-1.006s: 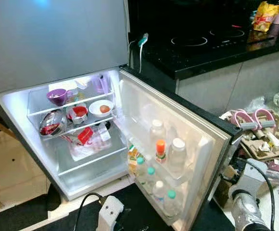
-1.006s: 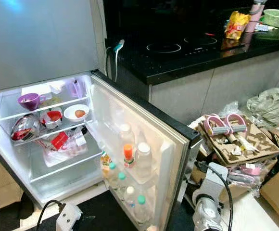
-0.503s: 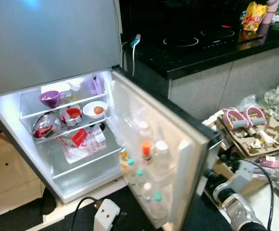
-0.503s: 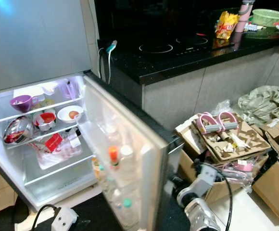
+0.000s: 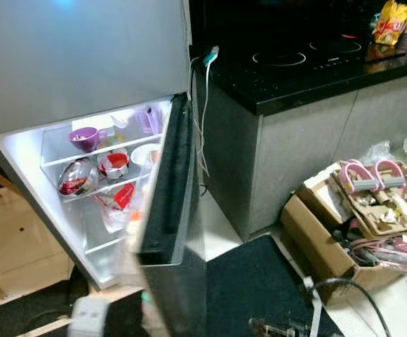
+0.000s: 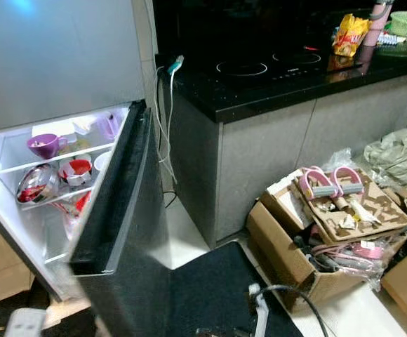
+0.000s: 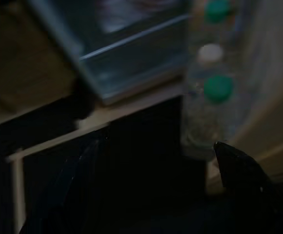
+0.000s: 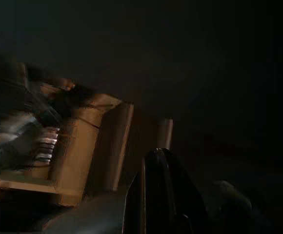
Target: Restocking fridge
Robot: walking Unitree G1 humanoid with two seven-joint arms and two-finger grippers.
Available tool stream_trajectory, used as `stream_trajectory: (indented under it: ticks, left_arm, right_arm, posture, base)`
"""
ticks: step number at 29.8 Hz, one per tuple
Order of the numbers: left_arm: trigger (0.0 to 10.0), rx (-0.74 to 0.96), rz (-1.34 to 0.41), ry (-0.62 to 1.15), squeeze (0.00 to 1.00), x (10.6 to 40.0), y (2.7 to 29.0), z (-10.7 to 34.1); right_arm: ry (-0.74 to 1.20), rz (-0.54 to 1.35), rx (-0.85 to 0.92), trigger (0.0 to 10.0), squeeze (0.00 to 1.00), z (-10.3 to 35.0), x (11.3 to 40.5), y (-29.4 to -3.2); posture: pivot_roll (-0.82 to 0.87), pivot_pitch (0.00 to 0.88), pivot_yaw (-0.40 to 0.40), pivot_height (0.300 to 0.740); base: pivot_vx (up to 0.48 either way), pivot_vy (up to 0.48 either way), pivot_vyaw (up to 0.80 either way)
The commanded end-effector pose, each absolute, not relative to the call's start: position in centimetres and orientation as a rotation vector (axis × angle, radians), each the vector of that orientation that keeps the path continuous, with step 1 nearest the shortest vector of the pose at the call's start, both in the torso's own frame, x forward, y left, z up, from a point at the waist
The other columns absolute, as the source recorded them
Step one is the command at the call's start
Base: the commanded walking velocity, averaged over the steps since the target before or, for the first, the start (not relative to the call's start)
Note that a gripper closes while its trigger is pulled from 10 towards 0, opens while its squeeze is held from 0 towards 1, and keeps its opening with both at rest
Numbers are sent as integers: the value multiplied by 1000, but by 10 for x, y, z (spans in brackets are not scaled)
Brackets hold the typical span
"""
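Note:
The fridge door (image 5: 170,210) stands about half shut, its dark outer face and edge turned toward me. Behind it the lit shelves hold a purple cup (image 5: 84,138), a steel bowl (image 5: 76,177) and a small bowl with red contents (image 5: 114,163). In the left wrist view, door bottles with green caps (image 7: 218,87) show past my left gripper (image 7: 156,165), which hangs open and empty low by the fridge's foot. My right gripper (image 8: 156,190) is shut with nothing in it, low near a cardboard box (image 8: 83,146).
A black counter with an induction cooktop (image 5: 288,60) runs to the right of the fridge, a cable (image 5: 203,105) hanging off its corner. Cardboard boxes (image 5: 323,239) with pink slippers (image 5: 368,175) crowd the floor at the right. A black mat (image 5: 252,281) lies before me.
The fridge door has swung from wide open to about half shut, hiding the bottles in its racks. My right arm has dropped to the bottom edge of the head views.

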State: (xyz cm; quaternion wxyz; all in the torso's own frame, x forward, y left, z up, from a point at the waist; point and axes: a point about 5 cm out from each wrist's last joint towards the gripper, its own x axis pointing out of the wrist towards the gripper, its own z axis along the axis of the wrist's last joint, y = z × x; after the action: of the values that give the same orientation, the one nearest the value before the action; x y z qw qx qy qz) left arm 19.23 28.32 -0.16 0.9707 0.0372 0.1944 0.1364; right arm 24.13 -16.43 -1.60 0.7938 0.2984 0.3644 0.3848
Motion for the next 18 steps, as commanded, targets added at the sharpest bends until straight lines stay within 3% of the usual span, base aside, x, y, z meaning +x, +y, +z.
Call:
stream_trajectory:
  ticks: [1, 2, 3, 7, 8, 13, 18]
  left_arm:
    - [10000, 76, 405, 429, 0, 175, 303, -6]
    - [10000, 76, 405, 429, 0, 175, 303, -6]
    - [10000, 52, 537, 451, 0, 161, 316, -10]
    - [10000, 41, 604, 482, 0, 148, 322, -15]
    - [10000, 20, 619, 516, 0, 140, 322, -22]
    - [10000, 23, 590, 546, 0, 137, 318, -27]
    - [10000, 50, 434, 653, 0, 136, 299, -43]
  right_arm:
    - [816, 725, 547, 10000, 0, -26, 237, -172]
    - [816, 725, 547, 10000, 0, -26, 237, -172]
    - [850, 513, 417, 10000, 0, -39, 233, -186]
    - [903, 427, 313, 10000, 0, -48, 223, -196]
    - [956, 445, 232, 10000, 0, -57, 209, -198]
    - [999, 416, 149, 10000, 0, -63, 198, -204]
    - [1009, 208, -27, 10000, 0, -72, 186, -225]
  posture:
    - [-11, 157, 55, 740]
    - [-11, 157, 55, 740]
    - [-7, 155, 50, 740]
    - [-9, 155, 47, 740]
    - [-12, 152, 46, 740]
    - [-12, 152, 44, 740]
    - [-12, 150, 40, 740]
  base:
    - [0, 0, 0]
    - [0, 0, 0]
    - [0, 0, 0]
    - [0, 0, 0]
    - [0, 0, 0]
    - [0, 0, 0]
    - [0, 0, 0]
